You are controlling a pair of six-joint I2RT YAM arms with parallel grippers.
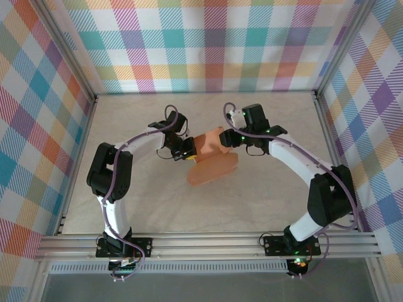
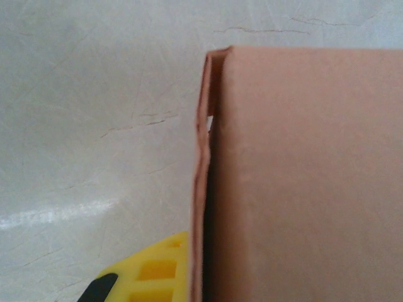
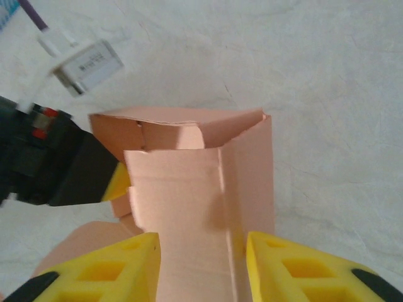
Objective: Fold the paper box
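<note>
1. Top external view: the paper box (image 1: 211, 160) is sitting mid-tabletop (image 1: 138, 207), between the two arms. It is partly raised, with one rounded flap (image 1: 217, 174) lying flat on its near side.
2. Left tool (image 1: 184, 151): it is reaching the box from the left. In the left wrist view its jaws are together, seemingly pinching a doubled side wall of thin card and holding that wall upright.
3. Right tool (image 3: 201, 251): in the right wrist view its two yellow fingers (image 3: 119, 270) are standing apart, one on each side of a creased upright panel. Whether they are pressing on the card or merely straddling it, I cannot tell.
4. Step in hand, judged: the walls are being stood up and squared. A small tab at the far corner is sitting loosely inside, and the seams are gaping.
5. Next move, judged: it is calling for the right tool to press its panel along the crease against the steadied wall. The left side should be kept firm so the light card is not sliding or buckling. The flat flap is waiting to be lifted and tucked afterwards.
</note>
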